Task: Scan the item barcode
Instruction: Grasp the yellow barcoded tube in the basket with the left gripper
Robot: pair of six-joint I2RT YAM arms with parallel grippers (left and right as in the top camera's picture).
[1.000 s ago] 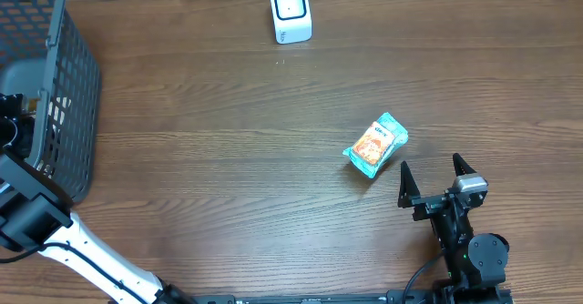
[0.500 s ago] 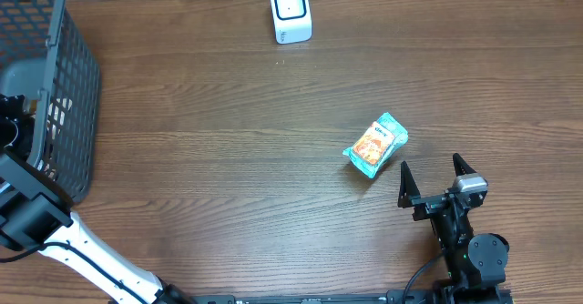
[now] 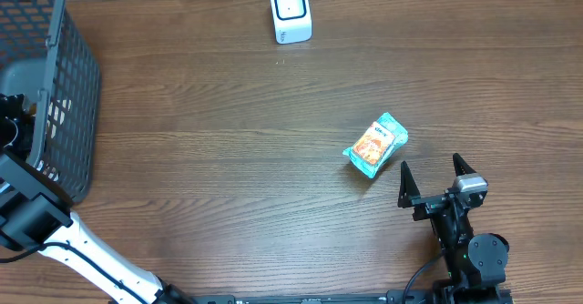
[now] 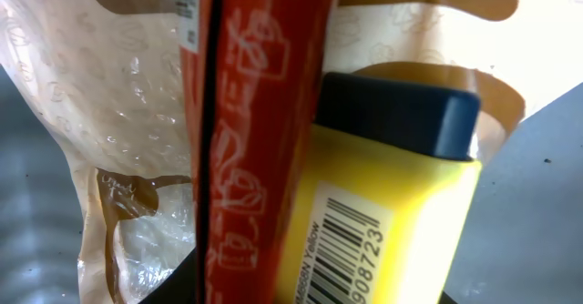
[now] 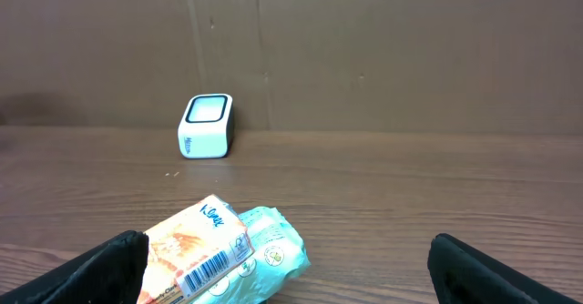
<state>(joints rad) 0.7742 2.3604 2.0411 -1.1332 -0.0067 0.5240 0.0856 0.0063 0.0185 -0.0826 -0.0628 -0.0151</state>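
A wooden table (image 3: 228, 158) is seen from above. A grey mesh basket (image 3: 77, 95) is set at its far left corner. The left arm (image 3: 91, 249) is reached up from the near edge into the basket, where the left gripper (image 3: 9, 126) is lowered among the contents. Its fingers are closing, but whether they have hold of anything cannot be told, as they are not shown clearly in the wrist view.

That view is filled by a pale, printed plastic bag with brown patches (image 4: 109, 113), a red pack (image 4: 264, 113) and a yellow bottle (image 4: 364, 222) with a dark blue cap (image 4: 396, 113) and a printed code (image 4: 342, 236). The pack and bottle are pressed side by side.

The right gripper (image 3: 431, 169) is held near the table's near right edge, its fingers spread wide with nothing between them. A teal and orange packet (image 3: 375, 145) is laid flat just beyond it, apart from the fingers, its barcode (image 5: 205, 269) turned toward the right wrist camera. A white scanner (image 3: 290, 11) is stood at the far edge, well apart from the packet.
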